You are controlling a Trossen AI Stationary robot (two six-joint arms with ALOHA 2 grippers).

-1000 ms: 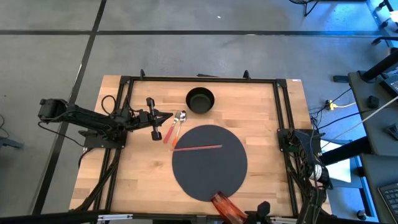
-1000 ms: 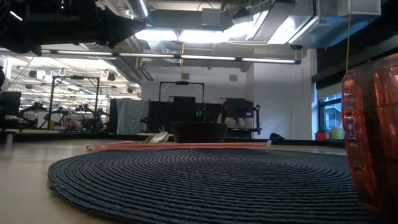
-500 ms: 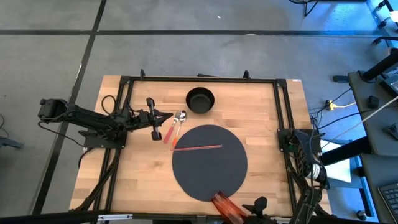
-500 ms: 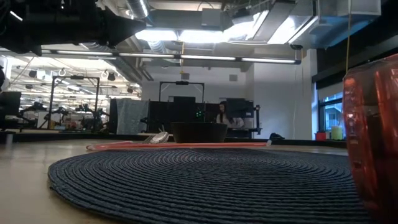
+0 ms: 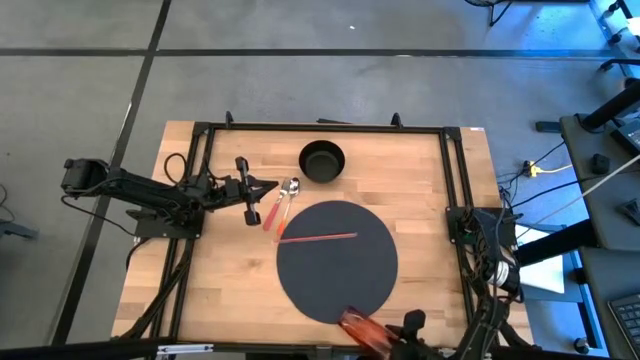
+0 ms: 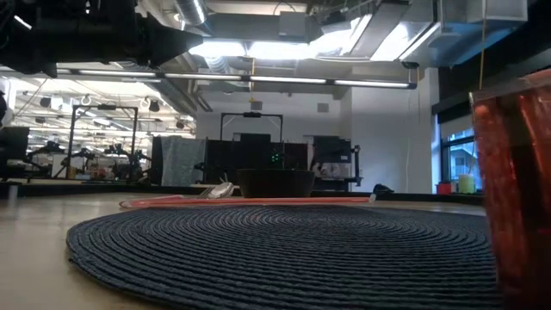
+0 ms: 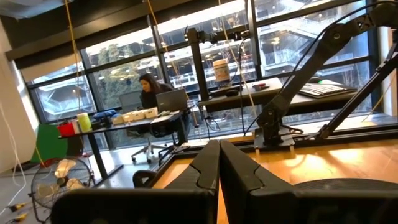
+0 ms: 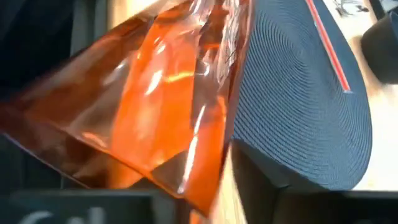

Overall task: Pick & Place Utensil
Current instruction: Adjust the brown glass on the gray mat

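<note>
At the bottom edge of the high view, the right gripper (image 5: 400, 330) sits against a ribbed, translucent orange plastic cup (image 5: 358, 330) that lies tilted at the near rim of the round dark woven placemat (image 5: 336, 262). The right wrist view is about half filled by the cup's glossy wall, so the arm has evidently come in close to take it, but its fingers show only at the bottom of that view and I cannot tell whether they are clamped on the cup or only alongside it. On the placemat's upper half lies a thin red straw-like stick (image 5: 318, 237), placed flat and nearly level across the frame. Just off the mat's upper left rest a metal spoon (image 5: 289, 194) and a red-handled utensil (image 5: 271, 213), side by side on the wooden table (image 5: 420, 175); these are the likely things to be picked and placed, and neither is held. A black round bowl (image 5: 322, 161) stands above the mat, apart from it. The left gripper (image 5: 262, 187) waits at centre left of the high view, fingers pressed together on nothing, near the two utensils. The cup is cut off by the frame in the high and low views, so its base and its contents cannot be made out.
</note>
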